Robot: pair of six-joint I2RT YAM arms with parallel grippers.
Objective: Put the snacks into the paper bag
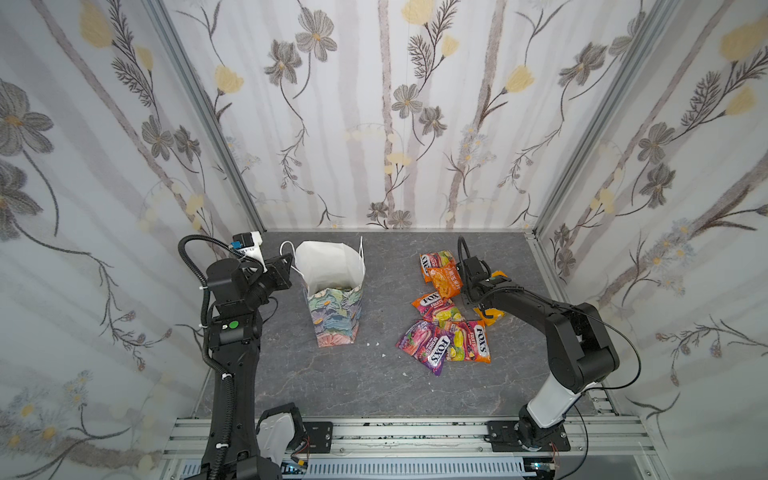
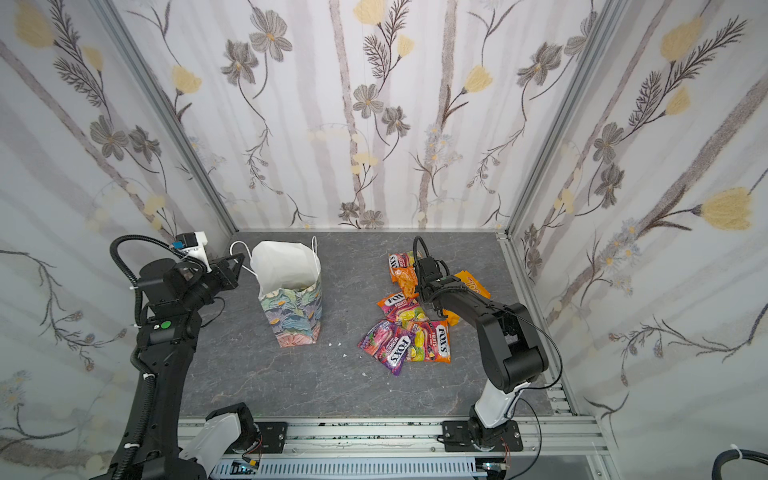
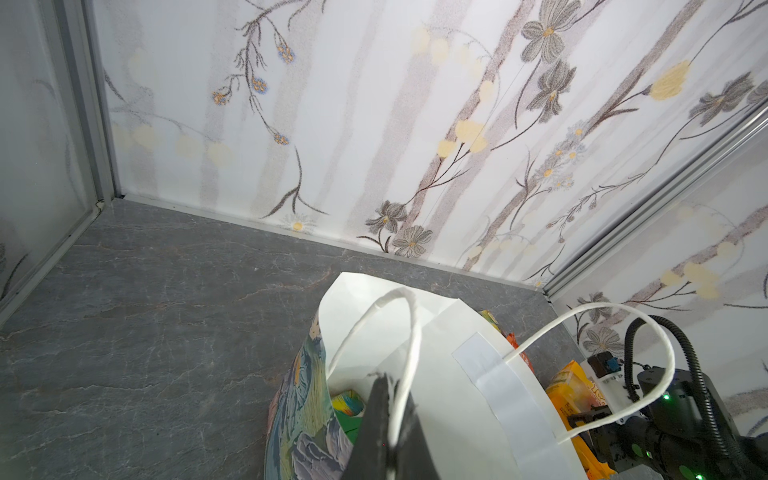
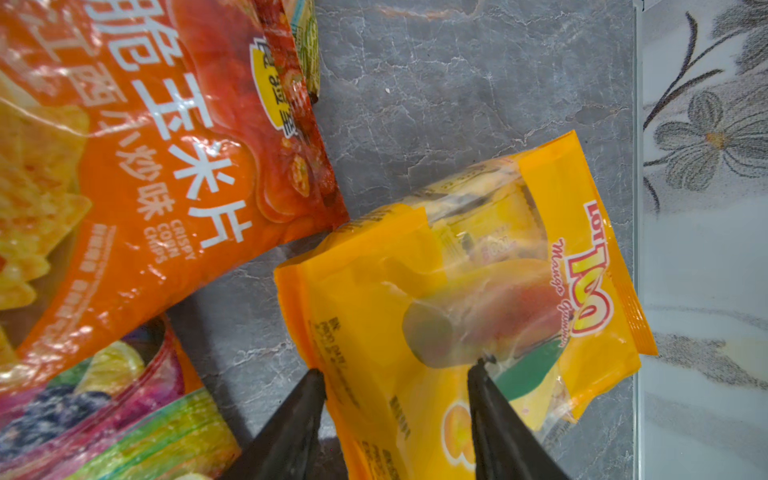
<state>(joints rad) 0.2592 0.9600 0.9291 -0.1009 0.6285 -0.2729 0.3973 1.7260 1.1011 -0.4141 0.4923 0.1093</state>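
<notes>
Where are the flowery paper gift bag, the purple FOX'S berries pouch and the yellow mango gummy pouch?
Flowery paper gift bag (image 1: 337,320), in a top view, painted front wall.
Purple FOX'S berries pouch (image 1: 424,347), in a top view, its middle.
Yellow mango gummy pouch (image 4: 365,299), right wrist view, plain yellow face.

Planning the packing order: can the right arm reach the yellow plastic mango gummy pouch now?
Probably yes. The right gripper hovers right at the yellow plastic mango gummy pouch, jaws apart over one end. Nothing lies on it, and the glossy orange corn chip bag sits beside it.
</notes>
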